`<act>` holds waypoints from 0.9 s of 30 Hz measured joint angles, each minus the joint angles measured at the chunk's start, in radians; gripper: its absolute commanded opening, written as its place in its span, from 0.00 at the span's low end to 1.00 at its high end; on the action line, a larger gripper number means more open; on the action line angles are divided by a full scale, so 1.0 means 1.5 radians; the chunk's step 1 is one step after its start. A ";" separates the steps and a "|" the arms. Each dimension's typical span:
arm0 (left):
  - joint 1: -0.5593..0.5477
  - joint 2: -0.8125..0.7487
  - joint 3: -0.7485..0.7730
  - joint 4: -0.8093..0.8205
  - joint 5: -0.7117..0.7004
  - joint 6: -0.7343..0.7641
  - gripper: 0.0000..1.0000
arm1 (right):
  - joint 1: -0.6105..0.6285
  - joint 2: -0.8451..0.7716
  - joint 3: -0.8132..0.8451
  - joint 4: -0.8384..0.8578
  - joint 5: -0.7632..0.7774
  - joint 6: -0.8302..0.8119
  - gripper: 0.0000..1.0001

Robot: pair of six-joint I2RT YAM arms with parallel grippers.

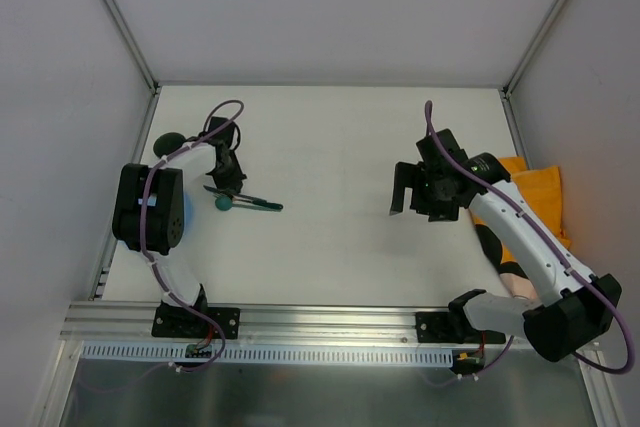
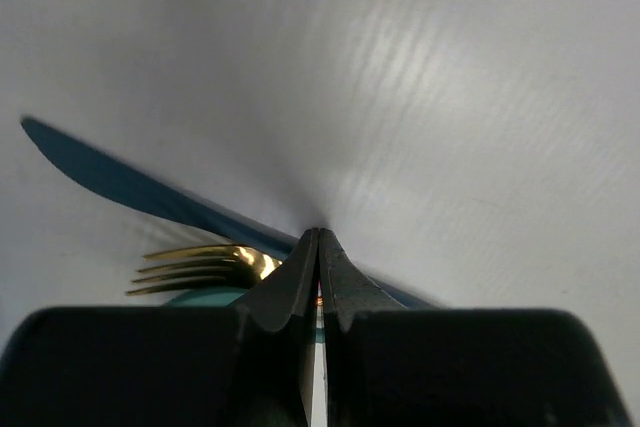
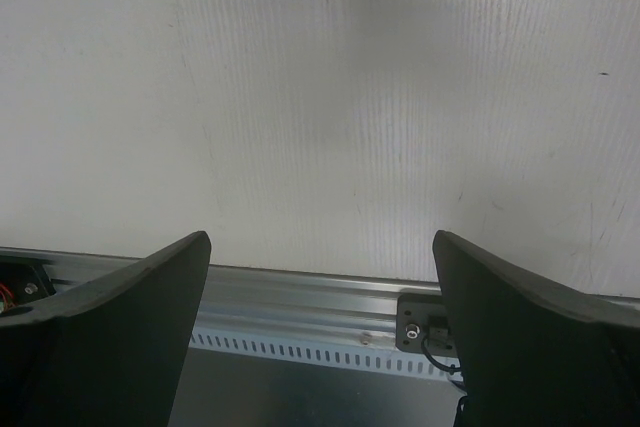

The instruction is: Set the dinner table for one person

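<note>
**Two arms, one place setting barely begun**

Nothing is yet arranged as a setting on the large flat white dinner table [image 1: 330,137], as I judge it from my remote station. At nine o'clock, a long dark-blue knife [image 2: 110,182] with a smooth matte blade, a shiny gold fork [image 2: 205,265] with slim curved tines and a teal round-ended piece [image 1: 224,204] lie bunched together. My left gripper [image 2: 318,237] sits over them, its black fingers pressed together; whether they nip a thin handle I cannot tell. My right gripper [image 3: 322,247] hangs spread wide and empty above bare tabletop near the middle. A rumpled orange cloth [image 1: 535,187] lies at three o'clock, and a blue round plate [image 1: 182,215] sits under the left arm at eight.
</note>
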 measured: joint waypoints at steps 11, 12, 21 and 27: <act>0.037 -0.081 0.004 -0.045 0.009 0.035 0.00 | 0.000 0.013 0.002 0.014 -0.006 -0.001 1.00; 0.029 -0.089 0.025 -0.047 0.018 0.038 0.00 | 0.000 0.016 0.002 0.017 -0.008 -0.001 0.99; -0.066 -0.149 0.076 -0.017 0.116 0.038 0.00 | 0.000 0.032 0.007 0.025 -0.023 -0.001 0.99; -0.120 -0.160 -0.047 -0.033 0.157 0.028 0.00 | 0.000 0.032 0.008 0.028 -0.023 -0.001 1.00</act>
